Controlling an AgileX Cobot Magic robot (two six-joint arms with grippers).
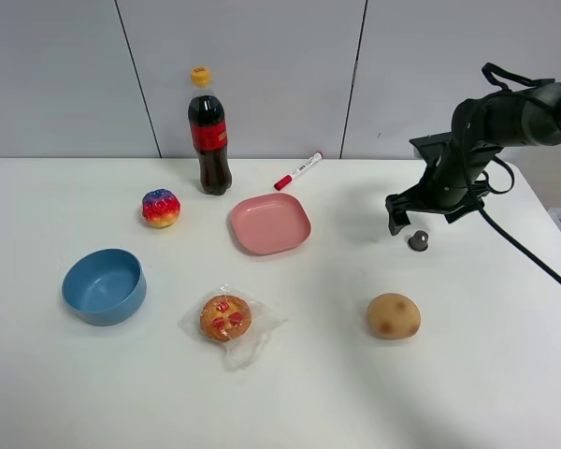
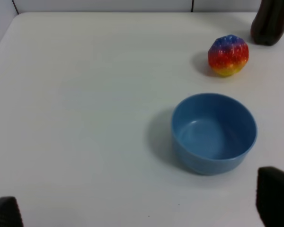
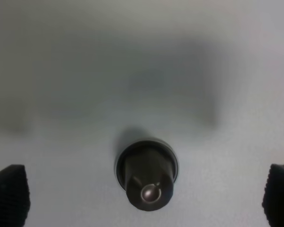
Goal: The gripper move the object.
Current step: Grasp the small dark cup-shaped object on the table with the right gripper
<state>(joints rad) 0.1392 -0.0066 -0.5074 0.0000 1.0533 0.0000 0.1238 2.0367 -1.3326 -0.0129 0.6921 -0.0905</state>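
Observation:
The object (image 1: 418,241) is a tiny dark metallic dome with a knob top, standing on the white table at the right. My right gripper (image 1: 413,217) hovers just above and slightly behind it, open and empty. In the right wrist view the object (image 3: 146,172) sits between the two spread dark fingertips (image 3: 9,194), untouched. My left gripper (image 2: 139,205) is open and empty, with only its fingertips showing. It hangs above the table near the blue bowl (image 2: 213,132), and it is not visible in the exterior view.
A tan bread-like lump (image 1: 394,315) lies in front of the object. A pink plate (image 1: 269,223), red marker (image 1: 298,170), cola bottle (image 1: 209,133), rainbow ball (image 1: 161,208), blue bowl (image 1: 104,285) and wrapped pastry (image 1: 226,318) lie further left. The table's right edge (image 1: 556,238) is close.

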